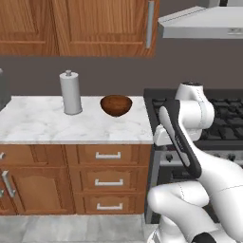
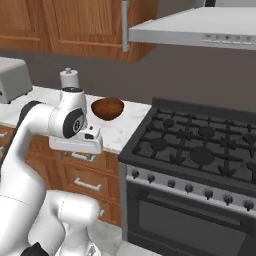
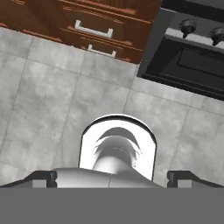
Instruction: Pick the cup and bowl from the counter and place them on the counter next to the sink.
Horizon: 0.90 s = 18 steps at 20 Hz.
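The bowl, round, deep and reddish-brown, stands near the back of the white marble counter, close to its right end by the stove; it also shows as the bowl on the counter. The arm is folded up in front of the cabinets, its hand on the near side of the counter's front edge, well short of the bowl. My gripper points down at the grey floor tiles, open wide, with nothing between its fingertips. The cup and the sink are out of view.
A grey paper towel roll stands left of the bowl. A toaster sits at the counter's far left. The black gas stove adjoins the counter, under a range hood. Below the hand are drawers and the oven front.
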{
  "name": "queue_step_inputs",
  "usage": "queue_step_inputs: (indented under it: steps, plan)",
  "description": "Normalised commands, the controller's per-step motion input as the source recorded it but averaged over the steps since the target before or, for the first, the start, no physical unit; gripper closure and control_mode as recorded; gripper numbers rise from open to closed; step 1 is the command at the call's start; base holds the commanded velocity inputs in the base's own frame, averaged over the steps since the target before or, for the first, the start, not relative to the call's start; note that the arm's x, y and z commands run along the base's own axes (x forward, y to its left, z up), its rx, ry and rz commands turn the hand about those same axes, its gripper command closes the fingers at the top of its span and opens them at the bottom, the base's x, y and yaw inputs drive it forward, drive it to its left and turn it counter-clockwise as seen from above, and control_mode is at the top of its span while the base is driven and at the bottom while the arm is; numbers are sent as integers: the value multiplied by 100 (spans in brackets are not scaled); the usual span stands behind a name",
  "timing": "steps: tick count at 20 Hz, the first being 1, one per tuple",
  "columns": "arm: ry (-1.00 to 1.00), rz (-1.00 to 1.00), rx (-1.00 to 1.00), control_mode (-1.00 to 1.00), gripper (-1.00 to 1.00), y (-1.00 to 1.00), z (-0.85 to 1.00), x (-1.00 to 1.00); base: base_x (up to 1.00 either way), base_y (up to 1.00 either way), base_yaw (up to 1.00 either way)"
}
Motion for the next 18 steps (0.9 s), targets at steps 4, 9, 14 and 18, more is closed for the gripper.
queue_step_inputs:
  steps: [4, 9, 14, 18]
  plan:
    - [0, 0, 0, 100, -100, 0, 0, 0, 33, -1, -54]
    - [0, 0, 0, 100, -100, 0, 0, 0, 64, 48, -41]
    - [0, 0, 0, 100, -100, 0, 0, 0, 98, 74, -25]
    - [0, 0, 0, 100, -100, 0, 0, 0, 59, 52, -18]
